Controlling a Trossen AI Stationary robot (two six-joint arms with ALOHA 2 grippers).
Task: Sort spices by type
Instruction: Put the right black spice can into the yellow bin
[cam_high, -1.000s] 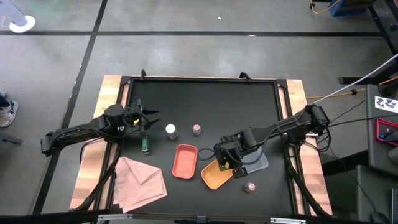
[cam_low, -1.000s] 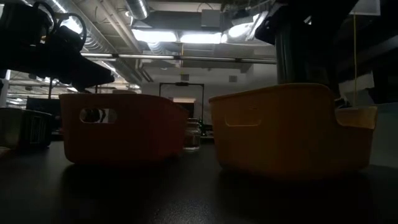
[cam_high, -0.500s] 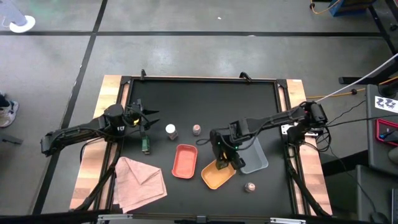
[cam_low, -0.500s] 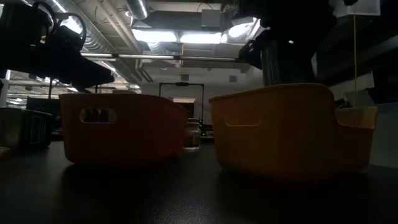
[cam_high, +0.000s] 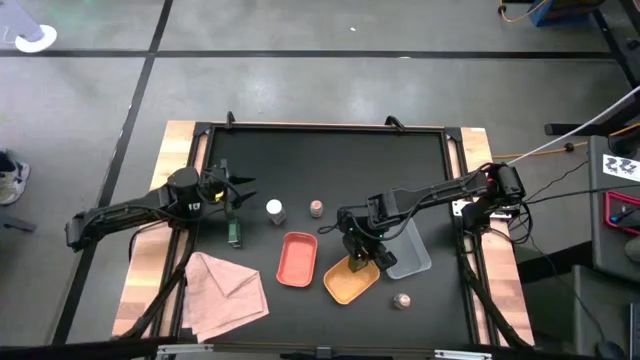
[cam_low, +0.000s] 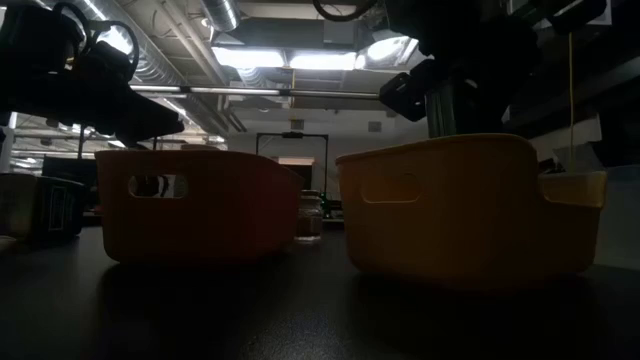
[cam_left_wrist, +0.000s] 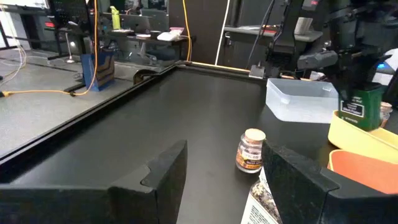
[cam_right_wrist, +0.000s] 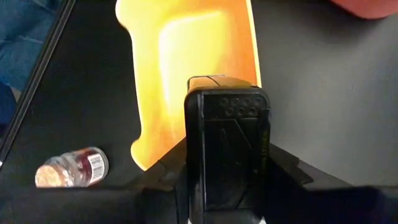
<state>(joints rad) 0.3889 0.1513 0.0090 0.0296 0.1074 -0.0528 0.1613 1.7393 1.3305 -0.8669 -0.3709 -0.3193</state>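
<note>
Below the right gripper's (cam_high: 361, 258) jaws the shallow yellow plastic tray (cam_high: 345, 283) lies open; red tray (cam_high: 296, 259) and clear grey tray (cam_high: 412, 256) flank them closely.
</note>
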